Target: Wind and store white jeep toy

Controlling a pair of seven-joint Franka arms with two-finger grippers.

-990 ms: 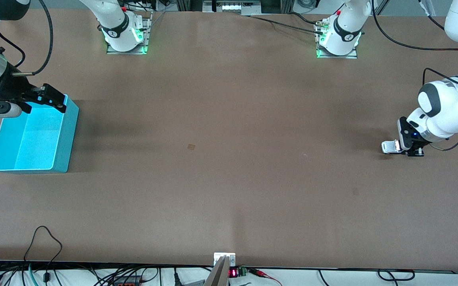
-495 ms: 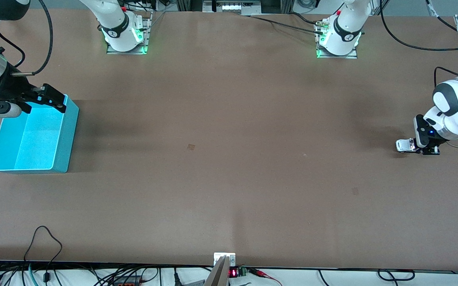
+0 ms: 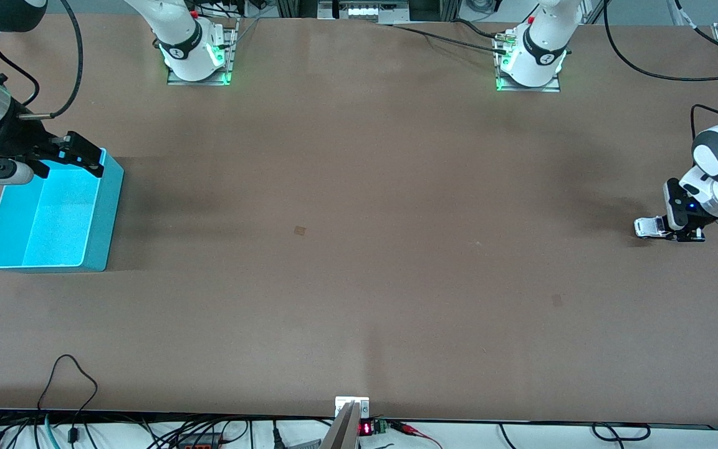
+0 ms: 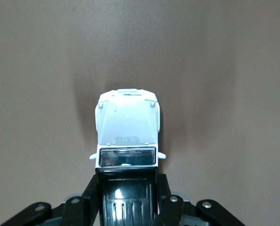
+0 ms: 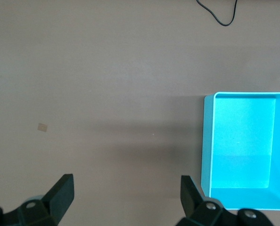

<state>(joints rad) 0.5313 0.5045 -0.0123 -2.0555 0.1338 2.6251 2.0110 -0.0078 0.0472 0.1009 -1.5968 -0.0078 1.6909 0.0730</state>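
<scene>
The white jeep toy (image 3: 647, 227) has a black roof panel and sits low at the table surface near the left arm's end. My left gripper (image 3: 677, 229) is shut on its rear half. In the left wrist view the jeep (image 4: 127, 132) points away from my left gripper (image 4: 127, 197), with a black finger pressed on each side of the roof. My right gripper (image 3: 78, 153) is open and empty, over the corner of the turquoise bin (image 3: 110, 218) at the right arm's end. In the right wrist view, the right gripper (image 5: 126, 193) is above bare table beside the bin (image 5: 207, 141).
The bin has nothing in it. A small tan mark (image 3: 300, 231) lies near the table's middle. Cables (image 3: 66, 374) hang over the table edge nearest the front camera. The arm bases (image 3: 197, 56) stand along the table edge farthest from the camera.
My left gripper has moved with the jeep toward the left arm's end of the table, away from the bin. The right arm has not moved.
</scene>
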